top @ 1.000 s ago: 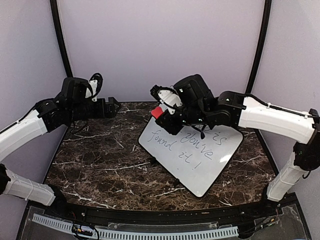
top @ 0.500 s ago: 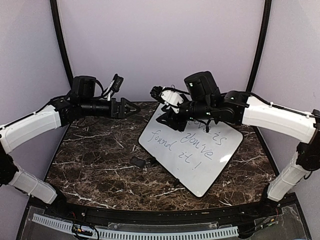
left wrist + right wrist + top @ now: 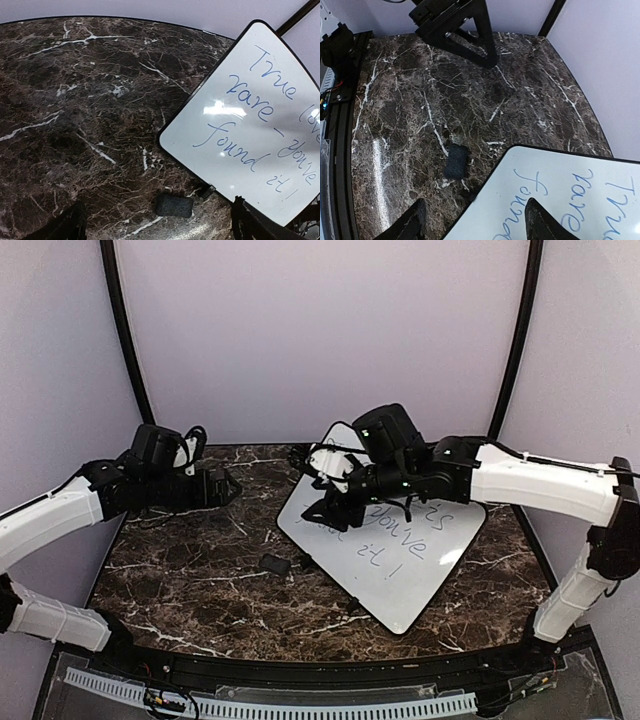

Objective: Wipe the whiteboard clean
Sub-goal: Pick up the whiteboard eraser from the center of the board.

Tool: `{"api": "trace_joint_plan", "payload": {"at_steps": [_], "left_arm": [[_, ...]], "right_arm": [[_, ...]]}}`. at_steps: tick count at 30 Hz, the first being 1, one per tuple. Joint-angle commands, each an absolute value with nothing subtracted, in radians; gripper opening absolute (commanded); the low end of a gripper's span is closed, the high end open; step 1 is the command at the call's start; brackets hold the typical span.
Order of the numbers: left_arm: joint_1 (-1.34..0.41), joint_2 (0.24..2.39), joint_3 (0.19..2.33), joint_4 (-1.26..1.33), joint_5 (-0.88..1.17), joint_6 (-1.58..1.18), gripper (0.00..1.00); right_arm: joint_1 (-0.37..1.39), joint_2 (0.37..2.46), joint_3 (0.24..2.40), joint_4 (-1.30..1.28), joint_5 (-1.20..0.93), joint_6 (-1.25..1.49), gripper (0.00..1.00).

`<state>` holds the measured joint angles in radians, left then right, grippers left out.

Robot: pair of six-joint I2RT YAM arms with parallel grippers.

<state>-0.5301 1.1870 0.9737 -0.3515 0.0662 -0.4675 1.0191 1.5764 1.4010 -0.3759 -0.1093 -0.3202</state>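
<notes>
The right gripper (image 3: 318, 510), black and two-fingered, hangs with its fingers spread and nothing between them; in the right wrist view both dark fingertips (image 3: 416, 222) stand apart at the lower edge of the picture. It sits over the left edge of the large flat white rectangular whiteboard (image 3: 400, 570), rounded at the corners and rimmed in thin black. The board lies at the centre-right of the dark brown, white-veined marble tabletop (image 3: 190, 560), turned like a diamond, with one corner pointing to the near edge. Blue-grey handwriting covers it, and the words "found it!" are legible. The right arm's black wrist hides part of the board in the top view.

A small dark grey rectangular block (image 3: 275, 563) lies flat on the marble just off the board's left edge, apart from it and held by neither arm.

Across the table, the left gripper (image 3: 222, 487) hovers above the far-left part of the marble, pointing toward the board. Its fingers are opened wide and empty, with only their black tips showing in the lower corners of the left wrist view.
</notes>
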Motion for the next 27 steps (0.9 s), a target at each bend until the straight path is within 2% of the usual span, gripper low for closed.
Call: {"api": "trace_joint_plan", "payload": {"at_steps": [1,7,21,27], "left_arm": [[-0.52,1.069,0.897,-0.355,-0.126,-0.56,0.99],[-0.494,1.065,0.872,-0.38,-0.181,-0.627,0.99],[-0.436,0.904,0.75,-0.308,-0.239,-0.665,0.99],[-0.434,0.879,0.729,-0.266,-0.212,-0.658,0.99]], "right_arm": [[1.045,1.758,1.491,-0.411,-0.217,-0.344,0.64],[1.055,1.928,1.569,-0.383,-0.273,-0.28,0.64],[1.106,2.215,1.845,-0.545,-0.2,-0.215,0.64],[1.105,2.29,1.911,-0.574,-0.155,-0.192,0.6]]}}
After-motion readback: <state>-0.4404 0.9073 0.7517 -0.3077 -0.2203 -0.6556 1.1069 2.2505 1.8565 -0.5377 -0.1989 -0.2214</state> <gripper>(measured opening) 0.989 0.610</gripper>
